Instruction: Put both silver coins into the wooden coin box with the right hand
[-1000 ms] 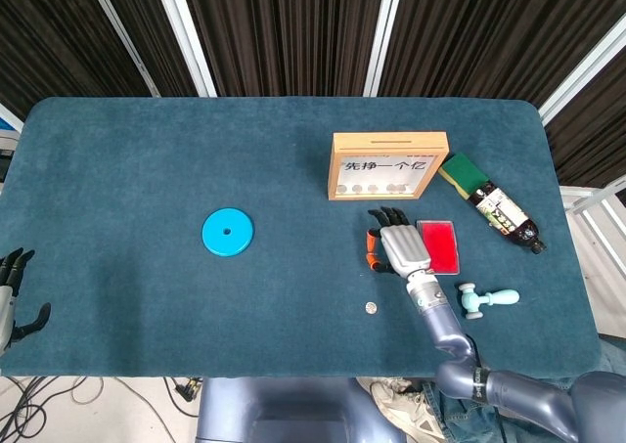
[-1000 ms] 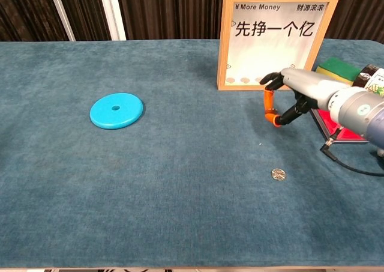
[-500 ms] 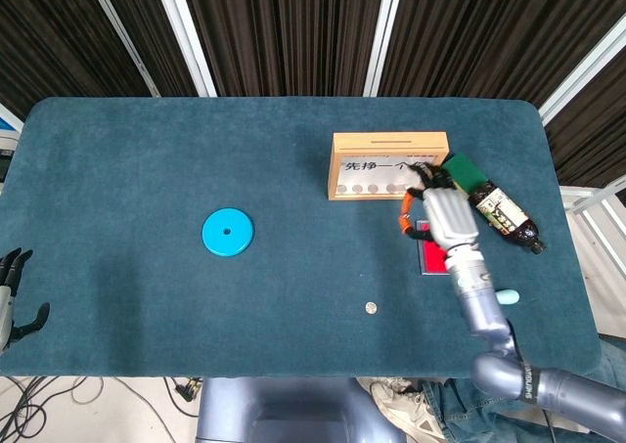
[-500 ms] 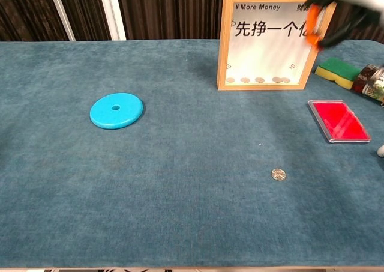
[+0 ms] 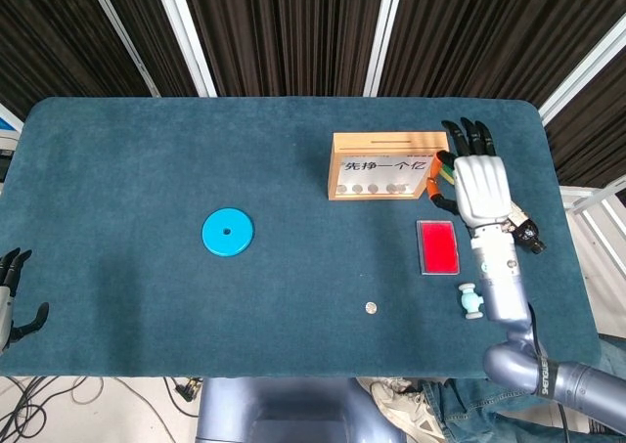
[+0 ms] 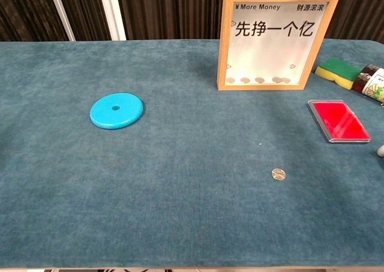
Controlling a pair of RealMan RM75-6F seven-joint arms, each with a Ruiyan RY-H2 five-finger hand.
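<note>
One silver coin [image 5: 370,308] lies flat on the blue cloth near the front edge, also in the chest view as the coin [image 6: 278,174]. The wooden coin box [image 5: 386,142] stands upright at the back right, with several coins behind its window [image 6: 222,44]. My right hand [image 5: 479,181] is raised high beside the box's right end, fingers stretched toward the far edge and the orange-jointed thumb at the box's corner. Whether a coin sits between thumb and fingers does not show. The chest view does not show this hand. My left hand [image 5: 12,296] hangs off the front left corner, fingers apart and holding nothing.
A red flat case [image 5: 438,245] lies in front of the box. A bottle [image 5: 526,232] and a green-yellow sponge [image 6: 339,69] lie to its right, partly under my right hand. A teal toy [image 5: 471,300] sits near my forearm. A blue disc [image 5: 227,233] lies mid-left.
My right hand rose from the cloth beside the red case and moved back and right to the box's right end, leaving the chest view. The coin on the table stayed put.
</note>
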